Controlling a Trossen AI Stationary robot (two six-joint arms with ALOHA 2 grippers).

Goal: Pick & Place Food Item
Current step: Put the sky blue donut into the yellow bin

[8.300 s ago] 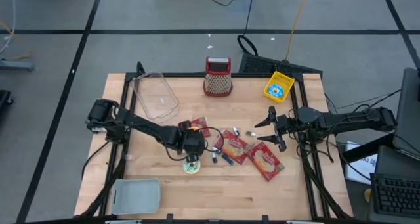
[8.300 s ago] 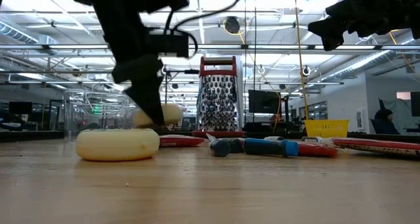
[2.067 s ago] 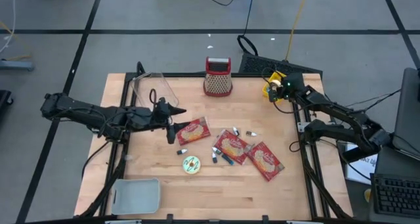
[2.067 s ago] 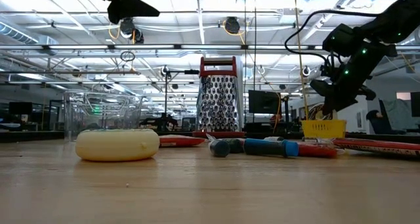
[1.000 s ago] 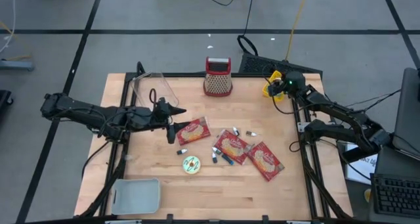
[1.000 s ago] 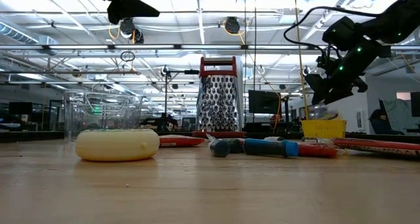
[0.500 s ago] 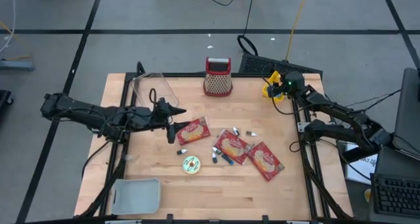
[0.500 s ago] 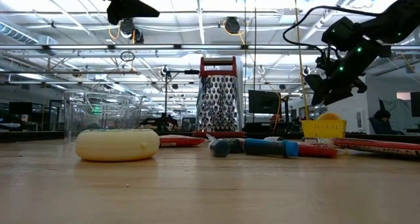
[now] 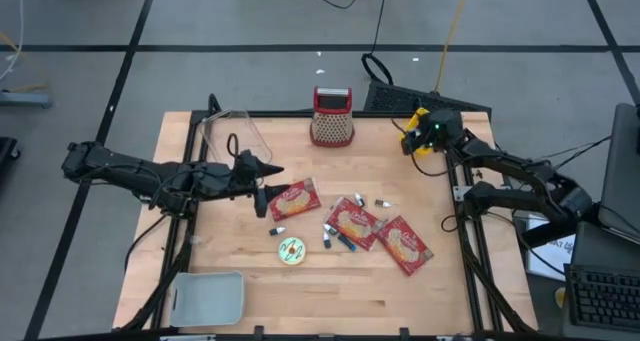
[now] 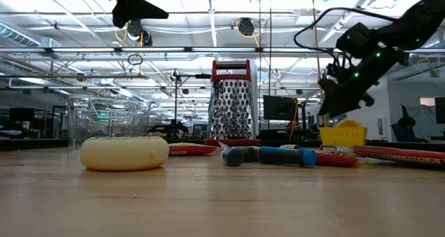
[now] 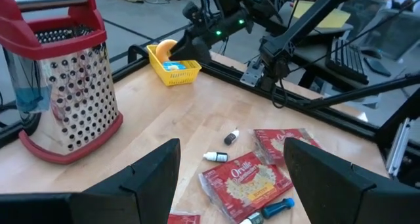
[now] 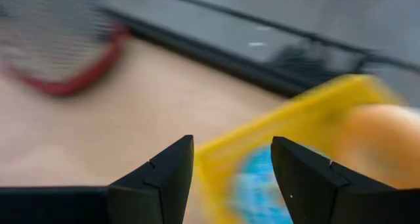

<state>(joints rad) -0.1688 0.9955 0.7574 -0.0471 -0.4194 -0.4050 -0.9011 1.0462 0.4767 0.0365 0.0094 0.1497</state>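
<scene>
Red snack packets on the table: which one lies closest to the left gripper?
The red snack packet farthest toward the left arm's side, just beside the open left gripper. The other two red packets lie farther off toward the right arm's side.

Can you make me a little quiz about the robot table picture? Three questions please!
1. True or false: the yellow basket stands beside the grater, touching it.
2. What lies in the yellow basket? A) an orange round thing B) a blue pen C) nothing
3. Fill in: the right gripper hangs by the yellow basket with its fingers ____.

Key: 1 false, they stand apart. 2 A. 3 open.
</scene>
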